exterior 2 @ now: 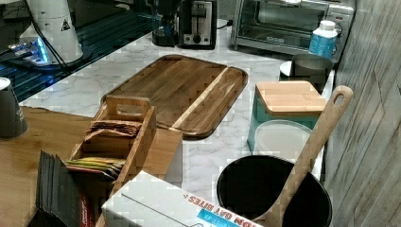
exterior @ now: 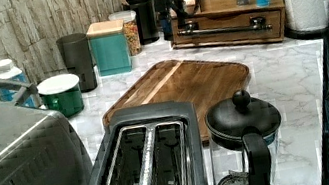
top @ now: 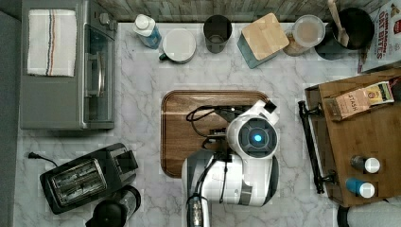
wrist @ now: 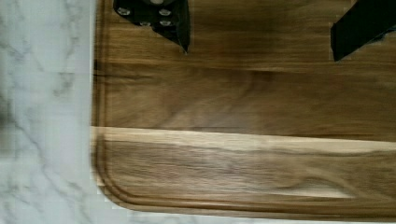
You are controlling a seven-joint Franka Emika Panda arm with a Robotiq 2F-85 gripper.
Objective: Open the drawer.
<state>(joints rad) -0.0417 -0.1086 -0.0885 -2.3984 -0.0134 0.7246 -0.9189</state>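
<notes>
The drawer (exterior: 230,25) is a wide, shallow brown wooden front in a low wooden case at the back of the left view. Its front looks flush with the case. A long black bar handle (exterior: 223,29) runs across it; in the top view the handle (top: 310,144) lies at the right. My gripper (wrist: 259,39) is open, with both black fingers (wrist: 161,18) wide apart and nothing between them. It hangs over the wooden cutting board (wrist: 243,140). In the top view my wrist (top: 255,136) is above the board's right half, well to the left of the handle.
The cutting board (top: 189,132) fills the counter's middle. A toaster oven (top: 66,71), toaster (top: 85,177) and black kettle (top: 113,210) stand at the top view's left. Cups, jars and a teal canister (top: 261,40) line the back wall. Small bottles (top: 365,164) and a tea box (top: 357,101) sit on the drawer's case.
</notes>
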